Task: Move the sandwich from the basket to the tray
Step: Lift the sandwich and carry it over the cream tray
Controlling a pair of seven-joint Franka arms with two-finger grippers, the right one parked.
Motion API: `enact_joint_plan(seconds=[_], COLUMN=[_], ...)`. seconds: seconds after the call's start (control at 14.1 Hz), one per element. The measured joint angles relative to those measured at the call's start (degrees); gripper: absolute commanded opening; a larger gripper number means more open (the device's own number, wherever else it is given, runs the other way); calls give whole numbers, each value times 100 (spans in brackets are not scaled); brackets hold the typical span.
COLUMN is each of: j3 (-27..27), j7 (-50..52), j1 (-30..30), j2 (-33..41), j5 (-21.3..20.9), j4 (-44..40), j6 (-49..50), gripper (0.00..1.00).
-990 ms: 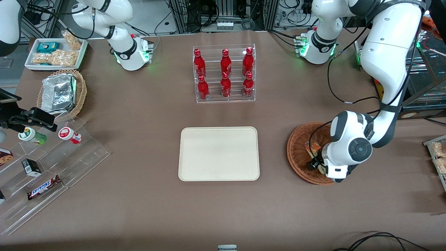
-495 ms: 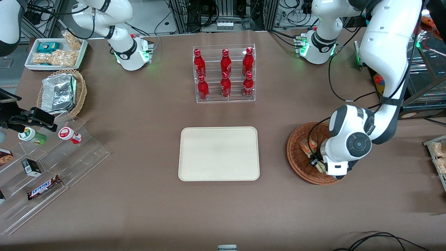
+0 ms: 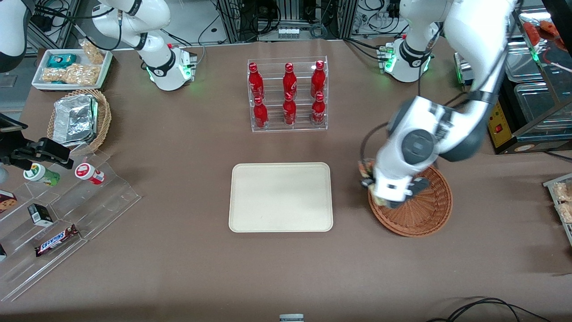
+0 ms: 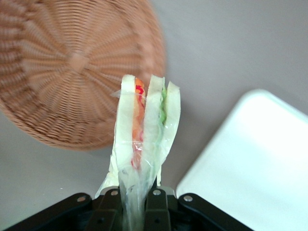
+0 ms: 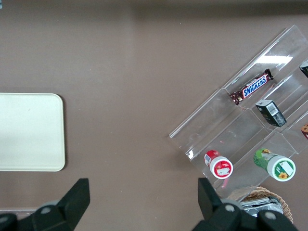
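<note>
The sandwich (image 4: 144, 130), a pale-bread wedge with orange-red and green filling in clear wrap, hangs in the air with my left gripper (image 4: 134, 199) shut on its wrapped end. In the front view the sandwich (image 3: 366, 170) and gripper (image 3: 372, 181) are above the table at the rim of the reddish-brown wicker basket (image 3: 424, 210), on the side facing the cream tray (image 3: 280, 197). The basket (image 4: 67, 72) shows nothing inside it. A corner of the tray (image 4: 255, 163) lies close to the sandwich.
A clear rack of red bottles (image 3: 288, 96) stands farther from the front camera than the tray. Toward the parked arm's end lie a tan wicker basket with foil (image 3: 78, 118), a white snack tray (image 3: 71, 69) and clear tiered shelves of snacks (image 3: 62, 214).
My gripper has lifted the sandwich out of the basket and carried it toward the tray, from inside the basket to over its tray-side rim.
</note>
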State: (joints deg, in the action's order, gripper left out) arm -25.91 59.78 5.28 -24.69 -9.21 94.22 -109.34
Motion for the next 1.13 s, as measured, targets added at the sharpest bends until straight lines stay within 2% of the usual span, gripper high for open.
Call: enact_joint_plan(seconds=[0.21,0.42,0.49,0.78,0.85,0.92,1.06,1.13], j3=[-91,-88,-88,-72,-69,-69,-64,-54], j7=[-370,-1214,-1432,-1572,-1572,-1572,-1366,-1143], j1=[834,1235,1324,1822,1937,2023,2114,2124], j2=[-444,-1164,-1580,-2751,-2951,-3086,-3240,-3288], j5=[-256,-262,-263,-320,-323,-327,-331,-334], j4=[-500,-1012,-1338,-2833,-3070,-3219,-3334,-3343], j6=[-28,-579,-803,-534,-538,-548,-714,-902], gripper=[6,8,8,15,31,41,45,52])
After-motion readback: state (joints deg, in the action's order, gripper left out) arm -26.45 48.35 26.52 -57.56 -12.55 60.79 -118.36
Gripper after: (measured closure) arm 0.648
